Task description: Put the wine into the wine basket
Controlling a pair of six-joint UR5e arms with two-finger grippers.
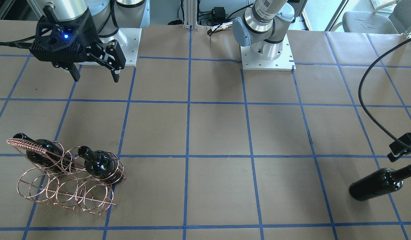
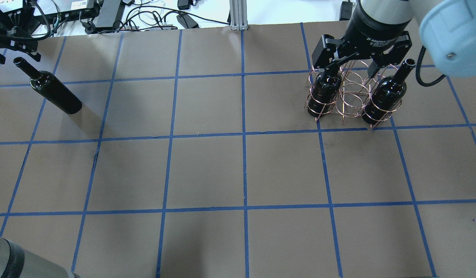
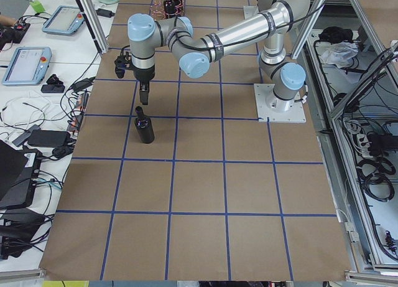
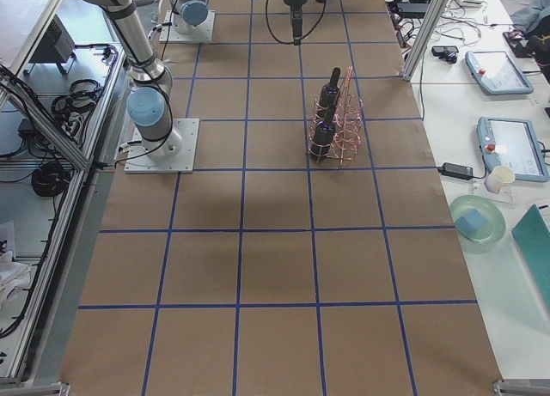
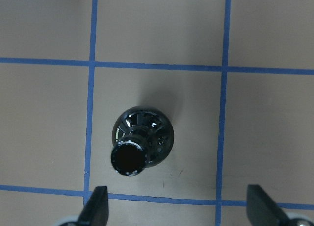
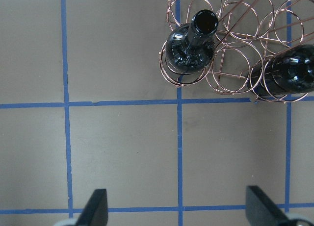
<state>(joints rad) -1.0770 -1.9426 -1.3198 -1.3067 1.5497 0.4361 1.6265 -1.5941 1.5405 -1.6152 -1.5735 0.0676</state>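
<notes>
The wine stood upright on the table at my left far corner, mouth open and neck pointing up; I judged this posture left the neck free for a grip from above. My left gripper hung over it with fingers spread and nothing between them; in the wrist view the bottle's mouth sat nearer the left fingertip than the right, and beyond the line joining the two; the side view showed the tips just above the mouth, not touching. I judged the gripper had yet to centre and descend.

The wine basket stood well apart, on my right side of the table; two other bottles sat upright in its outer rings, leaving the middle place open, which I took to be the intended slot. My right gripper hovered above and beside the basket, fingers parted and empty, clear of wires and bottles alike.
</notes>
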